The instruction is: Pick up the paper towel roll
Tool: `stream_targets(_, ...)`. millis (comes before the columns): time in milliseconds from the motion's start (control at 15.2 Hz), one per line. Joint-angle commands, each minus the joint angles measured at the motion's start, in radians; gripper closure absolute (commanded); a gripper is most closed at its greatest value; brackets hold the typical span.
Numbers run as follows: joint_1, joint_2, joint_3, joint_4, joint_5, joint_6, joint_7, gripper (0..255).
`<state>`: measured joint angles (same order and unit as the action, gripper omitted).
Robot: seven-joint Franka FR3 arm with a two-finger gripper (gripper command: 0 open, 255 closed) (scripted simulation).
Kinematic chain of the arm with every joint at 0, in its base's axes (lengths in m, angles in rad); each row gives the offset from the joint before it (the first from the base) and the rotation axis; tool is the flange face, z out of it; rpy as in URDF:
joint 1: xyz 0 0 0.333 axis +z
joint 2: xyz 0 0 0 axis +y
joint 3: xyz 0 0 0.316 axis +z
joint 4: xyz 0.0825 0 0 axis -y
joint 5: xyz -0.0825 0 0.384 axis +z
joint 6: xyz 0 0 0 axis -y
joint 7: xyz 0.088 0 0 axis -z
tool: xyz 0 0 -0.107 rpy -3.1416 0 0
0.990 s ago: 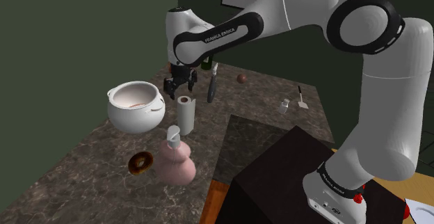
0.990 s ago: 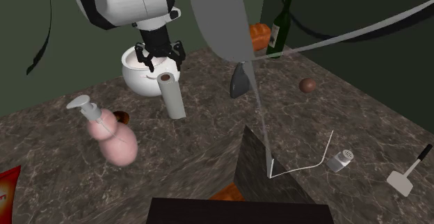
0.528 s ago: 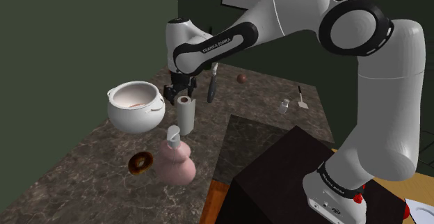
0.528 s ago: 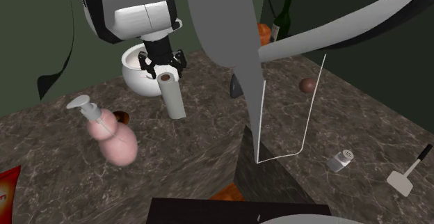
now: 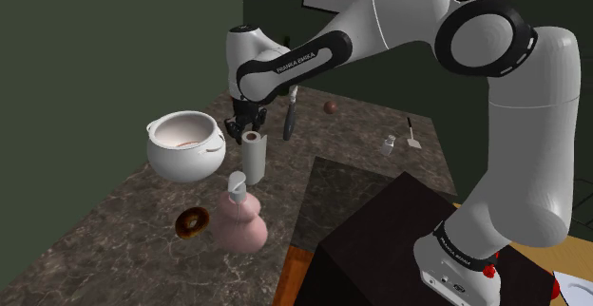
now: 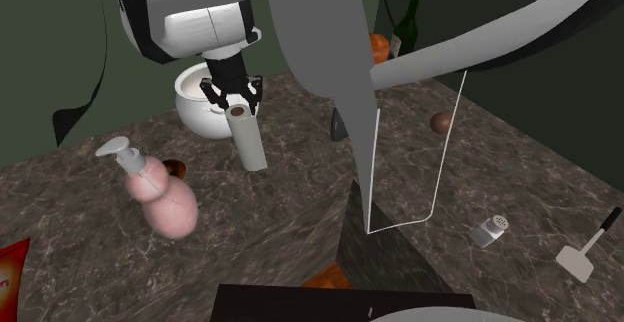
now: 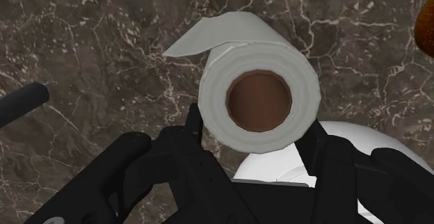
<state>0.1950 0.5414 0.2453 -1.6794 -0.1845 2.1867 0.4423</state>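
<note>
One risk: my open pincer (image 6: pixel 237 96) straddles only the top of the roll (image 5: pixel 253 157), so closing this high could tip it into the pot (image 5: pixel 181 163) or let it slip.

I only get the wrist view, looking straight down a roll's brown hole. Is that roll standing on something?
Observer: Yes, the paper towel roll stands upright on a dark marbled counter.
Operator: And the white thing just beyond it?
Observer: That is a round white pot with side handles, standing close beside the roll.
</note>
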Motion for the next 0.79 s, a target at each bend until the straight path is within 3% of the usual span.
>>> stream_targets(0, -0.001, 0.002, -0.001, -0.002, -0.001, -0.001, 0.0, 255)
stream_targets(726, -0.007, -0.065, 0.011, 0.041, 0.022, -0.107, -0.016, 255)
